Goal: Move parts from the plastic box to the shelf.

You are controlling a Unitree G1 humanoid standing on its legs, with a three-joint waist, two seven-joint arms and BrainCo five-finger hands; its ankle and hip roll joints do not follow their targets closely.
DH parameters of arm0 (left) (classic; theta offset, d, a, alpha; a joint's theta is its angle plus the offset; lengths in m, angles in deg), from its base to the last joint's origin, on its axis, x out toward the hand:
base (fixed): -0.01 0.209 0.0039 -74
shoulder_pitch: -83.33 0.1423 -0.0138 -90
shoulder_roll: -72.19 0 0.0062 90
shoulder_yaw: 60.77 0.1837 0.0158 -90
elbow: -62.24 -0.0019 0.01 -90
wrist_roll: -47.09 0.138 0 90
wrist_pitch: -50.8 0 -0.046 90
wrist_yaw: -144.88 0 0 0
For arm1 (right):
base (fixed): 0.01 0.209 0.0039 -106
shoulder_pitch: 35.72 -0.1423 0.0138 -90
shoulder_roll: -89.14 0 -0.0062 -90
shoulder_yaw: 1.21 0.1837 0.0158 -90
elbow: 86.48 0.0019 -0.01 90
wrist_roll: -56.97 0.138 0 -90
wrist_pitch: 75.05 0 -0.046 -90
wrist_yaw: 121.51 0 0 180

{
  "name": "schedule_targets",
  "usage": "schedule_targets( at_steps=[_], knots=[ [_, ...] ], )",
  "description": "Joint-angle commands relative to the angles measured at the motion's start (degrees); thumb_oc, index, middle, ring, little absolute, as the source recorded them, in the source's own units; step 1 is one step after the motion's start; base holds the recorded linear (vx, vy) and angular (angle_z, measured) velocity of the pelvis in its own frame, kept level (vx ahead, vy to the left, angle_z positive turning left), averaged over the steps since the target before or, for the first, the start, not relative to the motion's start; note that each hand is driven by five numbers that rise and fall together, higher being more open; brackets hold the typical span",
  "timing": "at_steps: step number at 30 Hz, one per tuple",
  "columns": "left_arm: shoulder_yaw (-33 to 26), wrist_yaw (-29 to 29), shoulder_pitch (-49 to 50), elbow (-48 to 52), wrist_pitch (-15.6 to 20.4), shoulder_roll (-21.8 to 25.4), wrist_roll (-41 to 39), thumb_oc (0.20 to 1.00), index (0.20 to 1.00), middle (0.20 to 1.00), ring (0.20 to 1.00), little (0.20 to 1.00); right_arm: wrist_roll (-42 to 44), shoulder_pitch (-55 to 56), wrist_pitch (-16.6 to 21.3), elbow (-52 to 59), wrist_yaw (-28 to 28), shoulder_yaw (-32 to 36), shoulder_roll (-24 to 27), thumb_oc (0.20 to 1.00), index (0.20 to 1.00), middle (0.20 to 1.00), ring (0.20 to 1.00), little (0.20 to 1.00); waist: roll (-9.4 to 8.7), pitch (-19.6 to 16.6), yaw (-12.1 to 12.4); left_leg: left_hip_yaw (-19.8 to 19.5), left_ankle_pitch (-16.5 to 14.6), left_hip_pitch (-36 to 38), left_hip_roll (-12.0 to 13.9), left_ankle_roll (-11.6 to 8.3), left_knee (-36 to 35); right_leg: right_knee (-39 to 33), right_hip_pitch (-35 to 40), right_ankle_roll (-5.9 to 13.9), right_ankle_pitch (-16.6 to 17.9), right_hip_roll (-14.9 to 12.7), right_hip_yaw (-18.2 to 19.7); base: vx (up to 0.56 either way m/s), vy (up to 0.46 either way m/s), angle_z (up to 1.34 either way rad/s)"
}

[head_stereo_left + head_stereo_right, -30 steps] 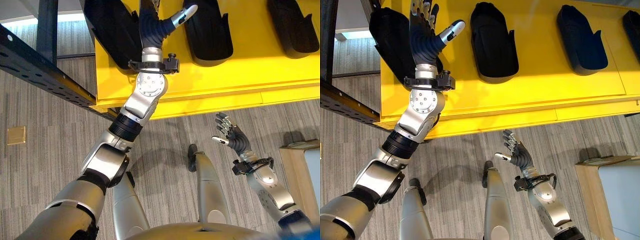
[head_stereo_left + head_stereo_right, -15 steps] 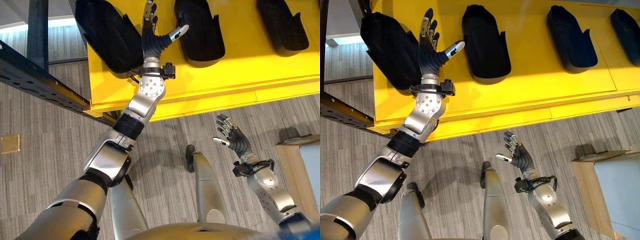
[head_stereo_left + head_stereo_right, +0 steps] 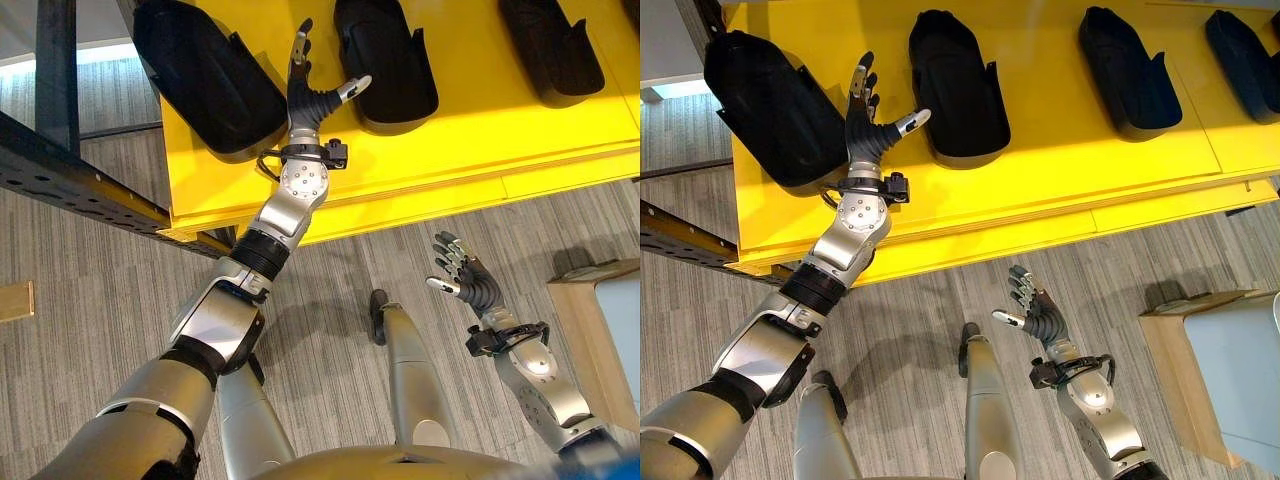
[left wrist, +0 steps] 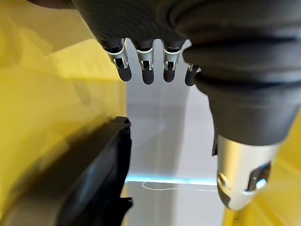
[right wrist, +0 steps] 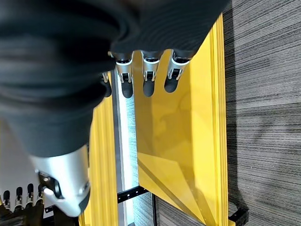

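Head stereo downward; wrist cameras close-up.

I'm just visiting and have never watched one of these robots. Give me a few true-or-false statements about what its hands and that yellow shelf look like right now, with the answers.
1. The left robot hand is over the yellow shelf, between two black parts. True.
2. The left robot hand is clenched around a black part. False: its fingers are straight and it holds nothing.
3. The right robot hand is over the grey carpet floor, short of the shelf. True.
4. The right robot hand carries a black part. False: it is open and empty.
5. Four black parts show on the shelf in the right eye view. True.
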Motion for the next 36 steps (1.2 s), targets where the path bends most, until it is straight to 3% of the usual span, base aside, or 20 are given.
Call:
schedule_targets(
  at_steps=[1,36],
  knots=[
    [1.6,-0.1,-4.5,-1.2,1.8,-0.6,2.3,1.0,1.0,1.0,1.0,1.0,2.1,0.4,3.6,3.4,0.0,-0.5,4.2,1.0,1.0,1.0,1.0,1.0,1.47,-0.5,-0.2,0.7,5.1,-5.0,-0.8,3.05,-2.3,0.4,0.8,-1.93,-0.9,0.7,-0.9,0.0,0.0,0.0],
    [-1.3,0.3,6.6,-2.4,1.8,-0.6,-1.0,1.0,1.0,1.0,1.0,1.0,2.6,-1.7,3.5,2.4,1.7,-2.9,3.6,1.0,1.0,1.0,1.0,1.0,1.14,1.1,1.2,1.0,4.6,-6.4,-1.2,3.62,-0.4,1.6,-0.1,-2.24,-0.7,0.3,-0.5,0.0,0.0,0.0]
  ],
)
